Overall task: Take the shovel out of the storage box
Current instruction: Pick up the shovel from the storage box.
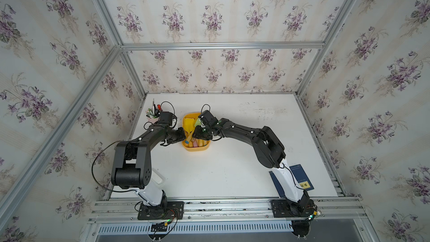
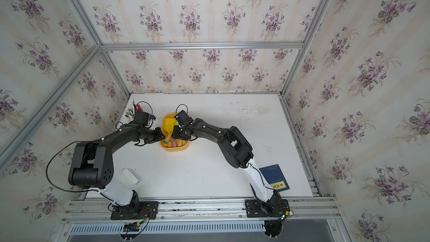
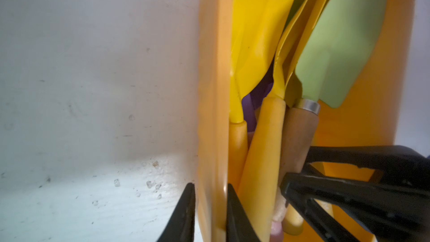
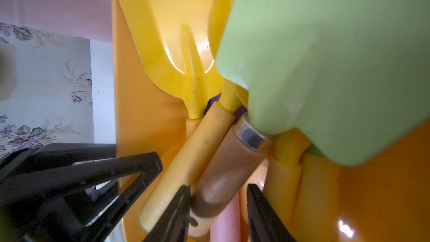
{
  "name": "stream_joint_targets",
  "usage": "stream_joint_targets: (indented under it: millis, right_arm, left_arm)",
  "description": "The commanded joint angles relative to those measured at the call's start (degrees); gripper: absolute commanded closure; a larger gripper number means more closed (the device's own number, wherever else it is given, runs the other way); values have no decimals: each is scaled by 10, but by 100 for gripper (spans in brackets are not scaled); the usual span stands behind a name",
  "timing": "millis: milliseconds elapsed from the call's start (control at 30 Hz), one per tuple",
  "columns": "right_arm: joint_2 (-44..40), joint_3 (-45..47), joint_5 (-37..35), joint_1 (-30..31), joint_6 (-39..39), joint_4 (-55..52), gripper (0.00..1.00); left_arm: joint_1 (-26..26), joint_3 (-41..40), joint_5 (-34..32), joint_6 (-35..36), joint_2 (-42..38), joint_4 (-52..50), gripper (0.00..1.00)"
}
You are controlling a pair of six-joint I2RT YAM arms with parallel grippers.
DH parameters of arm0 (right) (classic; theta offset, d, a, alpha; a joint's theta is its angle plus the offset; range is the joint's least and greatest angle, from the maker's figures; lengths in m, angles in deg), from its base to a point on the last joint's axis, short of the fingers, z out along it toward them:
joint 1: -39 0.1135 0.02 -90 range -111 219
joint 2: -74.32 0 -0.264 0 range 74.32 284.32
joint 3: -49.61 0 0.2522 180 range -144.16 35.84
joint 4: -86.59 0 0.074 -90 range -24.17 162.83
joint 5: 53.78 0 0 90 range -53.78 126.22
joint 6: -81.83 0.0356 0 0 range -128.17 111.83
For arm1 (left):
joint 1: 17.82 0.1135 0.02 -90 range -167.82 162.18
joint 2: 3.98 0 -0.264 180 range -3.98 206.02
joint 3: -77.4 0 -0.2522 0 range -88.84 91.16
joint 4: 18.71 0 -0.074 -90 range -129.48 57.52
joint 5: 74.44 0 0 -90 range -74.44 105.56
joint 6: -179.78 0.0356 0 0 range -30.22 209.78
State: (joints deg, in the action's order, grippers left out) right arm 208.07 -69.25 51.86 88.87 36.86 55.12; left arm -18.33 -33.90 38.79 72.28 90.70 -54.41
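Observation:
The yellow-orange storage box [image 1: 195, 149] [image 2: 174, 149] sits left of the table's middle and holds several toy shovels. My left gripper [image 3: 210, 185] [image 1: 185, 133] is shut on the box's left wall [image 3: 213, 89], one finger outside and one inside. My right gripper [image 4: 219, 185] [image 1: 197, 136] reaches into the box from the right. It is open and straddles the brown wooden handle [image 4: 228, 171] of the shovel with the green blade [image 4: 325, 54] [image 3: 342, 43]. One finger touches the handle; the other stands apart from it.
Yellow shovels [image 3: 258, 31] [image 4: 176, 31] and a pink handle [image 4: 226, 219] lie packed beside the green one. A pink pen cup [image 1: 152, 118] stands behind the left arm. A blue book [image 1: 300, 178] lies by the right arm's base, and a white object [image 2: 131, 176] by the left arm.

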Motion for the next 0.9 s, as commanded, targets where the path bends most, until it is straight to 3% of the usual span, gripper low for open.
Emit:
stream_joint_targets:
  millis: [0, 100, 533, 867]
  right_arm:
    - [6, 8, 12, 1, 16, 13, 54]
    - [11, 5, 17, 1, 16, 11, 54]
    - [14, -21, -7, 1, 3, -28, 74]
    - [-8, -14, -23, 1, 0, -21, 80]
  left_arm:
    - [0, -2, 11, 6, 4, 9, 77]
    - [0, -2, 13, 8, 5, 9, 78]
    - [0, 0, 13, 8, 1, 4, 78]
    - [0, 1, 3, 6, -15, -2, 68]
